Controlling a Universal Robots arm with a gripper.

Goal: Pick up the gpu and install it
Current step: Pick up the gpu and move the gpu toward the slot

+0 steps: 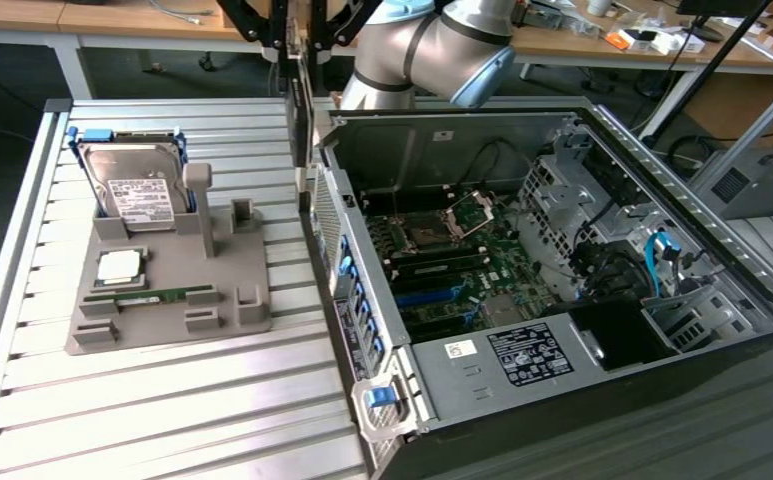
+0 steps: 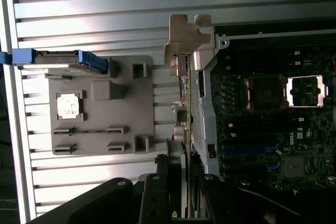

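gpu [image 2: 183, 103] clamped in gripper [image 2: 181, 167], hanging over the table [image 1: 159, 400] just beside the case [image 1: 359, 250] wall. Risk: bracket [image 2: 187, 38] clips the wall rim, card twists in the grip, lands crooked on the motherboard [image 1: 473, 265].

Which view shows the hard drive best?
Exterior view: the hard drive stands upright in the grey holder, with its white label facing the camera and blue rails on both sides. The wrist view sees the hard drive edge-on, a thin dark strip between blue rail ends, with the label hidden.
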